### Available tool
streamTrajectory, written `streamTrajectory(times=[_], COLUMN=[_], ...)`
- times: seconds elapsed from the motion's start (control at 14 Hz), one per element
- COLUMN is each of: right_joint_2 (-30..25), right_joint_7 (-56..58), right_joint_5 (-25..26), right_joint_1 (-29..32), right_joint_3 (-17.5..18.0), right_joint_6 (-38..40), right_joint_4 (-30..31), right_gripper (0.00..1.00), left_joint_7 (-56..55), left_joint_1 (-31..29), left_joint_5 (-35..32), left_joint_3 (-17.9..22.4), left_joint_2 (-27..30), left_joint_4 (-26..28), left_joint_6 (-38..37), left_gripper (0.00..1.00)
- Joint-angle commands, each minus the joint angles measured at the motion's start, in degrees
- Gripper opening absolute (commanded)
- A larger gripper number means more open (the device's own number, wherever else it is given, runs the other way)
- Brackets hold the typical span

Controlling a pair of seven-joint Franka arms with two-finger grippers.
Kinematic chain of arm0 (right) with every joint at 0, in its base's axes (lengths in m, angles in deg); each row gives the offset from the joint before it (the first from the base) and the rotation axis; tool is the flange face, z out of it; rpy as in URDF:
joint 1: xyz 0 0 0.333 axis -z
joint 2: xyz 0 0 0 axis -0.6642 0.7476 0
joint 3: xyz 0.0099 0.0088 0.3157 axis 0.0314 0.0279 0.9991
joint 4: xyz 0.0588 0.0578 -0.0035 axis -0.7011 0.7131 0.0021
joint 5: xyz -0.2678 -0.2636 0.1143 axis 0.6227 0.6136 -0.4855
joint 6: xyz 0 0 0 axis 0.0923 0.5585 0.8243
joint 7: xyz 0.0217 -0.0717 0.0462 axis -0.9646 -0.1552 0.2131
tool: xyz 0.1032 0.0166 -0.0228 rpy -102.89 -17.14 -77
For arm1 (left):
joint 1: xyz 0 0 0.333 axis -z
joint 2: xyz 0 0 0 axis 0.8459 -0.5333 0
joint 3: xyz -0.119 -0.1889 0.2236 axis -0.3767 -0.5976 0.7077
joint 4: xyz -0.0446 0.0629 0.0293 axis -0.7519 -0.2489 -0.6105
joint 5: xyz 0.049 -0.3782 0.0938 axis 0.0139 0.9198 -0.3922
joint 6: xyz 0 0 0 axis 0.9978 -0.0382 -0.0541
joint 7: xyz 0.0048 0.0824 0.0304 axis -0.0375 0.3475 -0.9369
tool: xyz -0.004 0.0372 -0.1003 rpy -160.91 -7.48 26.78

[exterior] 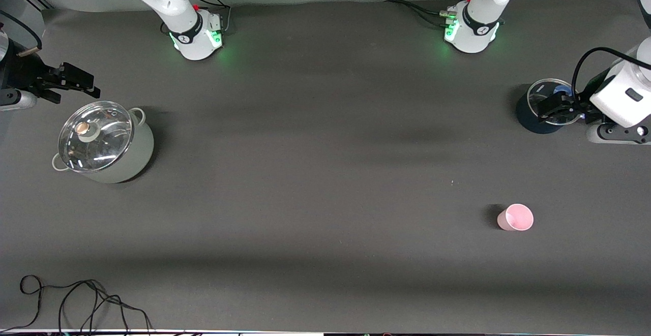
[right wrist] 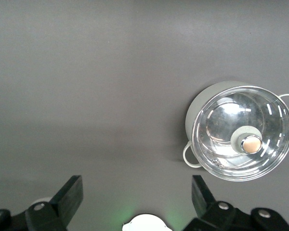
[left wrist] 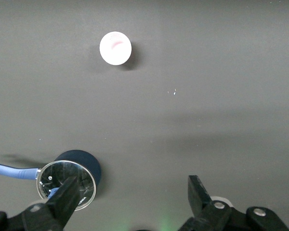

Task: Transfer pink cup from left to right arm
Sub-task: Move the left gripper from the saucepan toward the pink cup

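Note:
The pink cup [exterior: 515,217] stands upright and alone on the dark table, toward the left arm's end and nearer to the front camera than the dark blue pot [exterior: 539,117]. It also shows in the left wrist view [left wrist: 115,48], apart from the jaws. My left gripper [exterior: 557,106] is open and empty, over the dark blue pot; its jaws [left wrist: 132,192] stand wide apart. My right gripper [exterior: 76,83] is open and empty at the right arm's end of the table, over the bare table [right wrist: 136,195] beside the pale pot.
A pale pot with a glass lid [exterior: 104,140] stands at the right arm's end; it shows in the right wrist view [right wrist: 241,132]. The dark blue pot [left wrist: 89,166] has a glass lid and a blue handle [left wrist: 9,171]. Loose black cables [exterior: 76,300] lie near the front edge.

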Motion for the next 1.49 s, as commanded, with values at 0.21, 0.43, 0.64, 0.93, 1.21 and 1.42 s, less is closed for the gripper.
streamTrajectory(times=[0.21,0.43,0.64,0.93,1.21,1.42], right_joint_2=[-1.03,-1.03,-1.03,-1.03,2.90,9.32], right_joint_7=[-1.13,-1.13,-1.13,-1.13,-1.30,-1.13], right_joint_5=[-0.89,-0.89,-0.89,-0.89,-1.24,-1.24], right_joint_1=[0.55,0.55,0.55,0.55,0.64,0.64], right_joint_3=[0.08,0.08,0.08,0.08,-0.01,-0.10], right_joint_6=[-0.49,-0.49,-0.49,-0.49,1.17,6.80], right_joint_4=[0.89,0.89,0.89,0.89,-2.61,-9.03], right_gripper=[1.00,1.00,1.00,1.00,1.00,1.00], left_joint_7=[0.17,0.53,6.90,21.15,38.19,47.78], left_joint_1=[0.52,0.35,-0.35,-2.37,-5.61,-9.92], left_joint_5=[-0.83,-0.83,-0.74,-0.04,3.27,8.21], left_joint_3=[0.25,0.25,0.68,0.69,0.69,0.69], left_joint_2=[-0.30,-0.22,-1.88,-3.55,-5.92,-8.03], left_joint_4=[-1.18,-1.44,-3.28,-4.69,-4.70,-4.70], left_joint_6=[-0.70,-0.96,-0.61,1.58,7.56,9.50], left_gripper=[1.00,1.00,1.00,1.00,1.00,1.00])
